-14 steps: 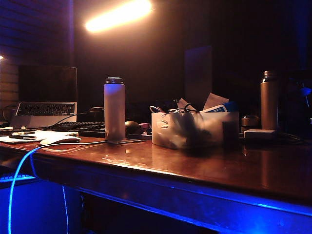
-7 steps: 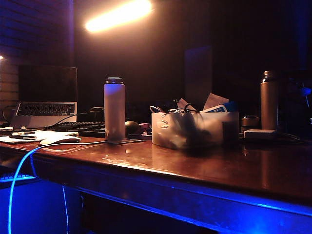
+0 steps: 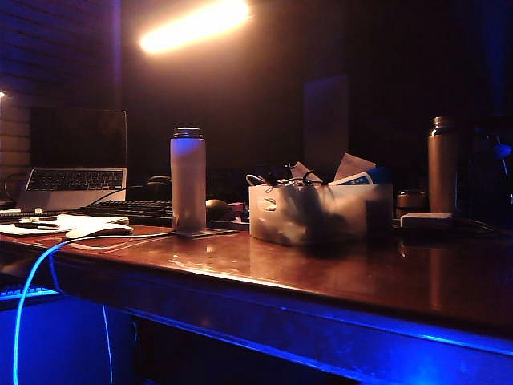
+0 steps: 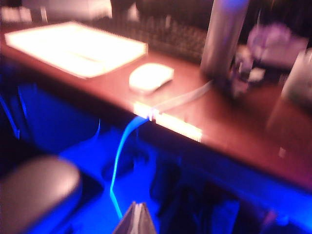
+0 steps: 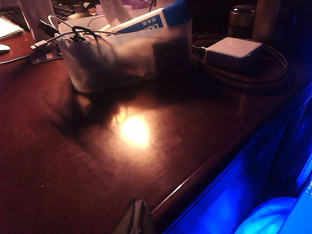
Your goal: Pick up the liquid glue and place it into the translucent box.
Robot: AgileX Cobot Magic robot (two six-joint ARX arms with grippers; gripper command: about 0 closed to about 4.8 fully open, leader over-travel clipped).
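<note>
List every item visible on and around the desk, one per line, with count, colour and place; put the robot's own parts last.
translucent box: one, frosted whitish, mid-desk, cables and papers poking above its rim.
liquid glue: one, white with blue label, lying tilted inside the box.
white flask: one, white with dark lid, upright, left of the box.
brown bottle: one, brown metallic, upright, far right.
power adapter: one, white, right of the box, dark cable coiled around it.
laptop: one, silver, open, far left.
keyboard: one, black, beside the laptop.
mouse: one, white, near the desk's front edge.
desk: one, reddish-brown wood.
left hand: shut, off the desk's front edge.
right hand: shut, above the desk's front edge.
</note>
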